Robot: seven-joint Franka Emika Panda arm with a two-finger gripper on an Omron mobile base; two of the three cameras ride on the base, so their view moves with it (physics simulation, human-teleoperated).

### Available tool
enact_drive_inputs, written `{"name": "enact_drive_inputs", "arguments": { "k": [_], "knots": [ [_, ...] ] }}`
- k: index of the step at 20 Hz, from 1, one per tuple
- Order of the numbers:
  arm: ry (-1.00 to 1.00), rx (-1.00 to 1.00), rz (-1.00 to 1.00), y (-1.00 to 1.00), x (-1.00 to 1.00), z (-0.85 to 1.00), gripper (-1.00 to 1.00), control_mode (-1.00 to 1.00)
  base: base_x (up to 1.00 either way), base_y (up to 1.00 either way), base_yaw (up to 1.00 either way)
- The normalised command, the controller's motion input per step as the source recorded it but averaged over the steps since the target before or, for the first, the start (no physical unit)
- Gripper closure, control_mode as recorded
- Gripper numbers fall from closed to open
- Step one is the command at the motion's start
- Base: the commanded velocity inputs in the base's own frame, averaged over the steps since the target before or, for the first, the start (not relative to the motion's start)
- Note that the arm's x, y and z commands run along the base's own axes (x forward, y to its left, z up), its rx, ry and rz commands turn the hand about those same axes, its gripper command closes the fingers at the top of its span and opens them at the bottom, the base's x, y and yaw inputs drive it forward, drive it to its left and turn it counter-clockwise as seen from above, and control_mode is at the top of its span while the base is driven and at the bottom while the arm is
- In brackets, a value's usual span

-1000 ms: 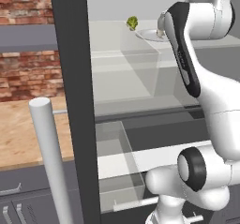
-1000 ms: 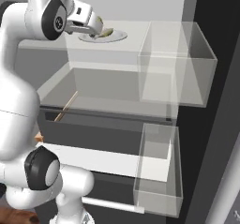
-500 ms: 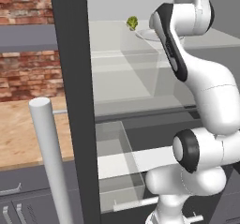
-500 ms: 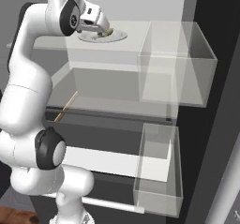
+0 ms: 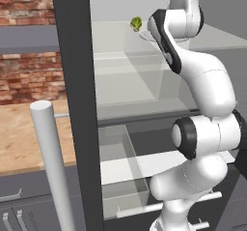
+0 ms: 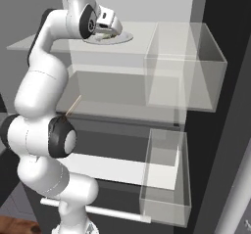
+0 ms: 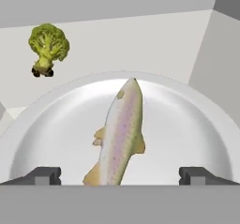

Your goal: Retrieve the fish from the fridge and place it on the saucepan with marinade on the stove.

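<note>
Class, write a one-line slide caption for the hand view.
Open end effector poised over the fish on a white plate, broccoli behind.

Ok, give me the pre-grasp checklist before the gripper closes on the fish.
1. Fridge door open, top shelf reachable: ok.
2. Fish in sight, lying on the white plate: ok.
3. Gripper open, fingertips either side of the fish's tail end: ok.
4. Broccoli off the plate, away from the fingers: ok.
5. Fingertips low enough to close on the fish: cannot tell.
6. Saucepan on the stove ready to receive: cannot tell.
</note>
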Motion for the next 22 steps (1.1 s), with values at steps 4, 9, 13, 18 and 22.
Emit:
{"name": "enact_drive_inputs", "arguments": {
  "k": [4, 9, 13, 18, 22],
  "knots": [
    [0.00, 0.01, 0.01, -0.19, 0.49, 0.00, -1.00, -1.00, 0.00, 0.00, 0.00],
    [0.00, 0.00, 0.01, -0.10, 0.38, 0.00, -1.00, -1.00, 0.00, 0.00, 0.00],
    [0.00, 0.00, 0.00, 0.00, 0.28, -0.01, -1.00, -1.00, 0.00, 0.00, 0.00],
    [0.00, 0.00, 0.00, 0.00, 0.20, -0.09, -1.00, -1.00, 0.00, 0.00, 0.00],
    [0.00, 0.00, 0.00, 0.00, 0.00, -0.17, -1.00, -1.00, 0.00, 0.00, 0.00]
  ]
}}
